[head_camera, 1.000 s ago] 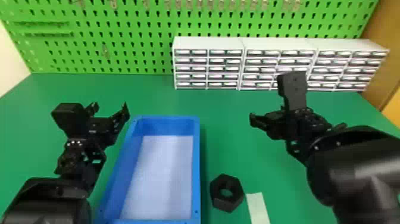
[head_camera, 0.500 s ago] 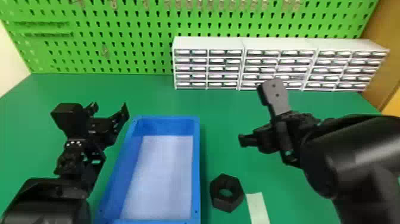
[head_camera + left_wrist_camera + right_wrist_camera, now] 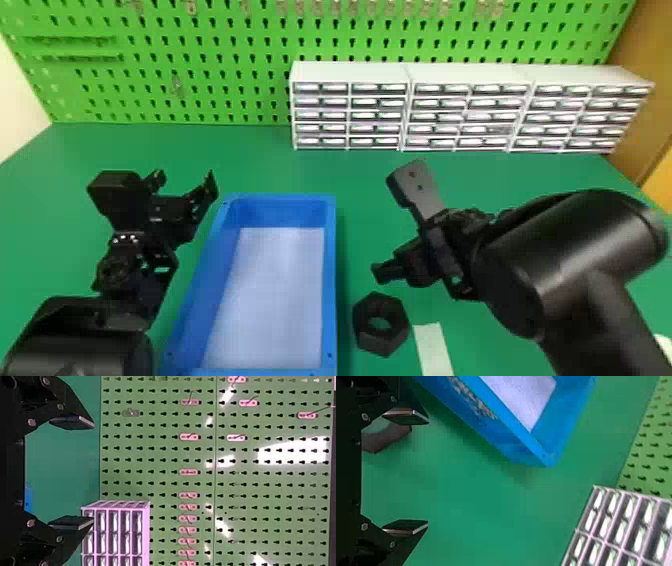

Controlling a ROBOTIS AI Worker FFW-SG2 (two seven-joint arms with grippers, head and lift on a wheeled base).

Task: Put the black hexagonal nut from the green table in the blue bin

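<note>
- Green surface (image 3: 250,165), pegboard (image 3: 200,31) at its far edge
- Blue bin (image 3: 280,213), near
- Left gripper (image 3: 186,180), left of the bin, jaws apart
- Right gripper (image 3: 382,272), to the right, jaws apart
- Black hexagonal nut (image 3: 382,342), near, just right of the bin

black nut (image 3: 381,325) – blue bin (image 3: 331,280) – green table (image 3: 250,160), all plain.

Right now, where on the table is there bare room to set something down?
The green table is bare between the blue bin and the pegboard, and right of the bin, short of the white drawers. It is crowded nearer, where the black nut, white strip and right gripper gather.
</note>
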